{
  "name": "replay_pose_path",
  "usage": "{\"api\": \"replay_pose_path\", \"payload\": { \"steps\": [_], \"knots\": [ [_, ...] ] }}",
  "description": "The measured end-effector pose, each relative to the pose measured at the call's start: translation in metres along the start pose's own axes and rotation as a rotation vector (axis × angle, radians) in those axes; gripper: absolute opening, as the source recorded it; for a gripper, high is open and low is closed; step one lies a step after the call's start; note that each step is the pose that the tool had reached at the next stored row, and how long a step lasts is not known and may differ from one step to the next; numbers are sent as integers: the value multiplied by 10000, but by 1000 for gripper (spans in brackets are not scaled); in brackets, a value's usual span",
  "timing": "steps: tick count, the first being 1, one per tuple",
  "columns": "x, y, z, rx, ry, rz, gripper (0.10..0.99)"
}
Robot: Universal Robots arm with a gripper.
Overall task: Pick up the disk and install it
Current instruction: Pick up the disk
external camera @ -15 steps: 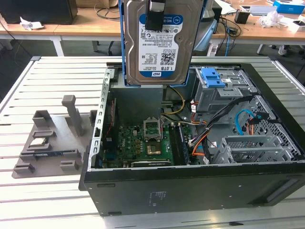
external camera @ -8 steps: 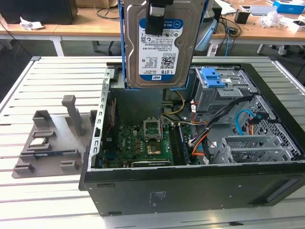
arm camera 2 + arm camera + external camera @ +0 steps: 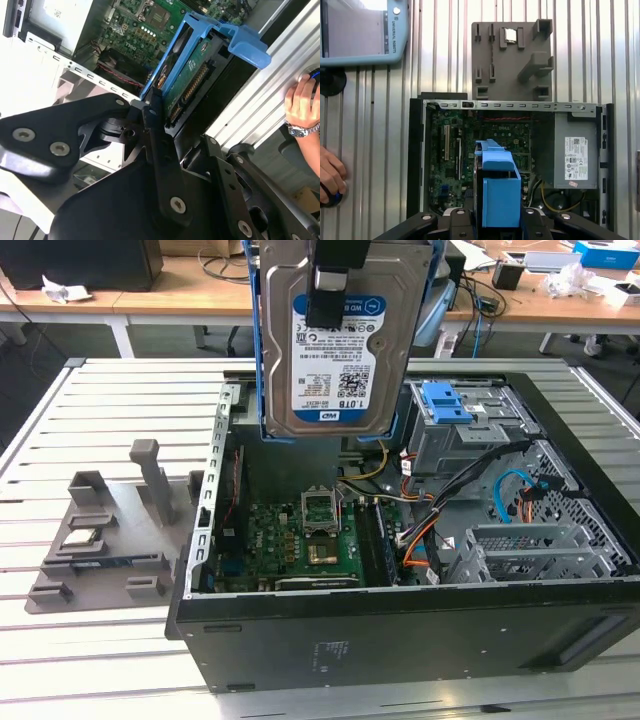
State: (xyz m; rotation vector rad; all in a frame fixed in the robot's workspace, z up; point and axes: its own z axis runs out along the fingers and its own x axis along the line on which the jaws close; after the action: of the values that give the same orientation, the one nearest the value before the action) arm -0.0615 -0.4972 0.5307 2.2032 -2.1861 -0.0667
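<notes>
1. The hand [image 3: 325, 305] is clamped shut on the disk [image 3: 335, 350]. In the exterior view one black finger runs down the label side. In the second wrist view the fingers [image 3: 152, 115] pinch the drive at its upper end, inside the blue carrier frame [image 3: 200, 30].
2. The disk hangs upright in the air over the open computer case [image 3: 400, 640], label facing outward. It's roughly above the motherboard [image 3: 300, 535] and doesn't touch anything in there as far as I can see.
3. The drive cage [image 3: 450, 415] with its blue latch sits just to the exterior view's right of the disk, with a mess of cables [image 3: 440, 510] trailing below it.
4. My read is that this is the carry-and-line-up part of the install. To do it well I'd say keep the drive square to the case walls and move slowly. It also needs to stay high enough that the frame's bottom edge clears the case's metal rim (that thing looks like it would snag on anything).
5. The grip is on one end only, so any bump could twist the disk in the fingers.
6. Off to the side on the table [image 3: 60, 660] sits a grey fixture [image 3: 110, 530]. A person [image 3: 302, 102] rests at the table edge, well apart from the disk.
</notes>
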Motion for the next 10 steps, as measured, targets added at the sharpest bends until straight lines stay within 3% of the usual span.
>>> {"api": "replay_pose_path", "payload": {
  "steps": [10],
  "knots": [
    [90,-4,60,0,1,0,365]
  ]
}}
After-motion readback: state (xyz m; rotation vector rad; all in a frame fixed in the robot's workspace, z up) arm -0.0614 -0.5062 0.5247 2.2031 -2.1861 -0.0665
